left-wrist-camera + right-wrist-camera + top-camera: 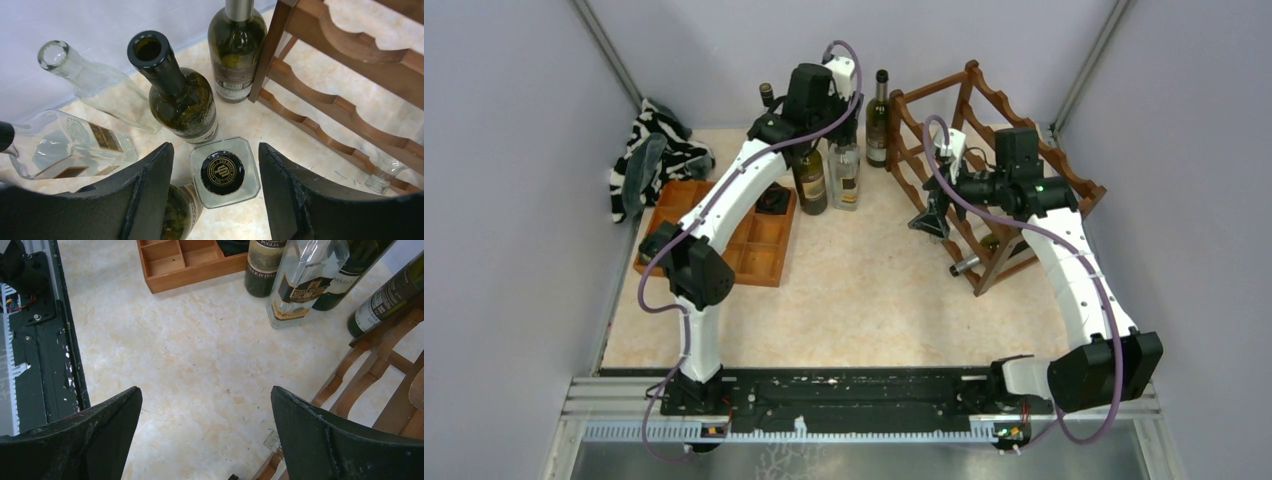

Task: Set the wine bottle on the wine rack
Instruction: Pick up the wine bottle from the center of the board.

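Two grippers, both released: left gripper [215,150] straddles the black-capped clear bottle [222,172]. Right gripper [205,392] hangs beside the wine rack [400,415].

One wine rack [270,50]. Left of the wine rack, three dark green bottles upright: open-necked green bottle [182,105], silver-capped green bottle [236,45], half-hidden green bottle [177,217]. Same side, three clear ones: square black-capped bottle [222,172], flat labelled bottle [75,150], open-necked clear bottle [90,80]. Two lying bottles [380,177] low inside the wine rack. Further left, one compartment tray [764,262], one striped cloth [664,140].
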Robot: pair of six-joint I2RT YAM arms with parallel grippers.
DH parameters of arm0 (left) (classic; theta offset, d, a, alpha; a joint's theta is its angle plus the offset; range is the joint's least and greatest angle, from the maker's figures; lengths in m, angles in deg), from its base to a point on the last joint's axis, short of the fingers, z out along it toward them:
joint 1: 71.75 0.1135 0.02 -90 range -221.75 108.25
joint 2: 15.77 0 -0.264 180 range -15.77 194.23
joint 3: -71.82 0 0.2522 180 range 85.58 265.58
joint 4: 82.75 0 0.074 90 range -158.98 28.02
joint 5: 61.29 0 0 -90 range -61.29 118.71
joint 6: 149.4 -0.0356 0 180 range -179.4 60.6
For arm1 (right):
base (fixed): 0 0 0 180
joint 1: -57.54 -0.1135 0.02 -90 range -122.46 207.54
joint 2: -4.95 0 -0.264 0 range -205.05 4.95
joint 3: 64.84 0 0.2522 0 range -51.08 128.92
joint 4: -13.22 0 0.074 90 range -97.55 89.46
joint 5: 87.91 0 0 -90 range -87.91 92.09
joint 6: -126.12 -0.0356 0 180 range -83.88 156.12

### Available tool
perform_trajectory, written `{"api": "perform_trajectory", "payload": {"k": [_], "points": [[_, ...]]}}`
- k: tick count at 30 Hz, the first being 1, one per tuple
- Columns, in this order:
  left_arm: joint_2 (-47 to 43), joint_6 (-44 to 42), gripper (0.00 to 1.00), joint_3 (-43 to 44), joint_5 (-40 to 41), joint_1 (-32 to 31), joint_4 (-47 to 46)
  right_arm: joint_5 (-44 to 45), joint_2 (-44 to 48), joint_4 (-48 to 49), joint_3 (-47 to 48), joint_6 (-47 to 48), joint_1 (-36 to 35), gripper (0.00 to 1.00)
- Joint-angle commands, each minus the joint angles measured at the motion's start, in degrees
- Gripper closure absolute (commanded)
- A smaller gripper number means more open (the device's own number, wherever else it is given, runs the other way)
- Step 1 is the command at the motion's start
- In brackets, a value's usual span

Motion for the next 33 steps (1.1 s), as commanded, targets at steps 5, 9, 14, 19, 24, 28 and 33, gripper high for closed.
{"api": "perform_trajectory", "payload": {"k": [5, 9, 14, 19, 24, 28, 33], "points": [[3.84, -1.91, 0.36, 4.04, 1.84, -0.65, 4.09, -0.98, 0.78, 2.79, 0.28, -0.63, 0.38, 0.02], [4.06, -2.03, 0.5, 4.05, 0.44, -1.1, 4.52, -0.97, 1.01, 2.91, -0.04, -0.6, 0.46, 0.02], [3.82, -3.2, 0.84, 3.92, -4.47, -2.25, 5.36, -0.95, 1.65, 2.86, -0.23, -0.88, 0.81, 0.02], [-3.51, -4.86, 1.0, -3.46, -12.41, -4.09, 0.8, -0.95, 2.79, 2.75, -1.01, -0.92, 1.07, 0.02], [-14.89, -3.07, 1.0, -17.61, -20.01, -4.35, -8.13, -3.11, 3.06, 3.46, -2.41, -1.53, 1.08, 0.02], [-20.62, -0.31, 1.0, -24.87, -23.78, -4.2, -9.44, -8.07, 3.09, 4.89, -4.73, -2.09, 1.06, 0.02], [-26.45, 2.92, 1.0, -32.5, -28.88, -4.23, -12.69, -12.53, 2.78, 6.41, -7.1, -1.72, 0.74, 0.02]]}}
